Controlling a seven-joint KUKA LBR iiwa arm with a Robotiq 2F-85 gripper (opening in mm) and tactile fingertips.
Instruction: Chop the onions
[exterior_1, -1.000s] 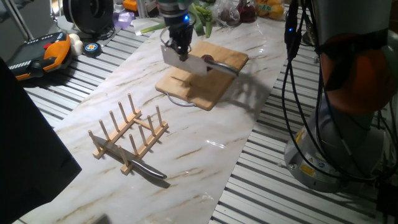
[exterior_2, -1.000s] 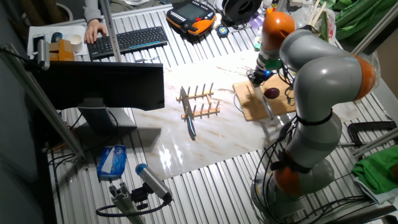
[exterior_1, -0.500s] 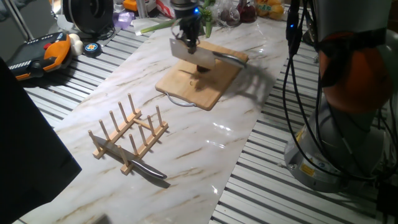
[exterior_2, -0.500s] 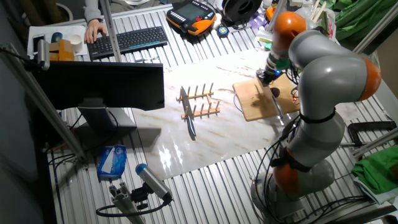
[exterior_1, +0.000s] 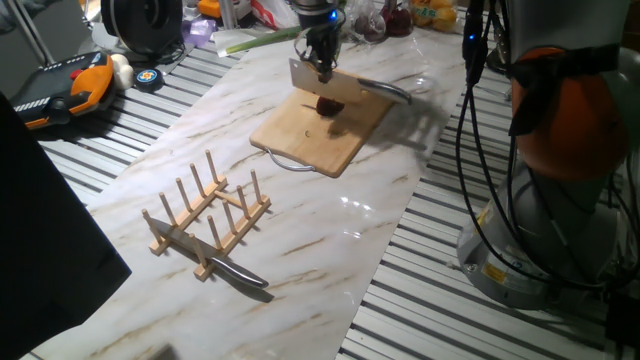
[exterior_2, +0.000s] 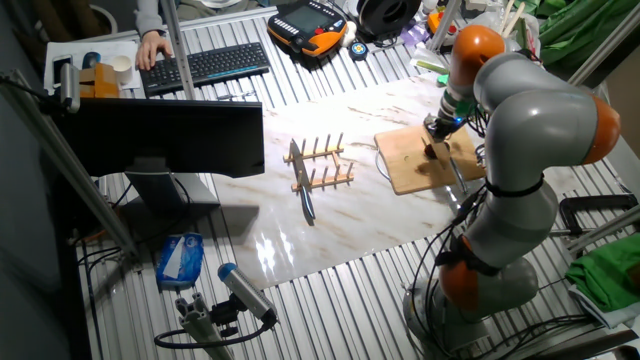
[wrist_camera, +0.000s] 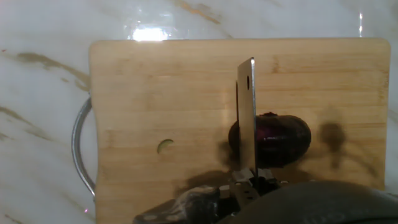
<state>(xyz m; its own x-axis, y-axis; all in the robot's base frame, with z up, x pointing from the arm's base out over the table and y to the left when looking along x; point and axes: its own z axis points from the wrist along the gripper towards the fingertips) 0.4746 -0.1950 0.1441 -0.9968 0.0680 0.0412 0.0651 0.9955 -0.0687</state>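
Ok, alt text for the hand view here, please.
Seen from above, a cleaver blade held edge-down crosses the left part of a dark purple-red onion on a wooden cutting board. The board, with a metal handle at its left, lies on a marble-patterned table.

The gripper (exterior_1: 322, 62) holds a cleaver (exterior_1: 325, 84) over the onion (exterior_1: 328, 105) on the board (exterior_1: 305, 135), rack (exterior_1: 207, 214) and knife (exterior_1: 237, 271) nearer.

Light falls from overhead: the white veined marble tabletop (wrist_camera: 37, 37) carries a blown-out glare patch in the hand view and fainter sheen in both fixed views. The pale wooden cutting board (wrist_camera: 155, 99) shows soft dark shadows beside the glossy dark purple onion (wrist_camera: 280, 138). The hand view's lower edge is blurred, perhaps too close to focus. Fixed views are evenly lit, slightly soft.
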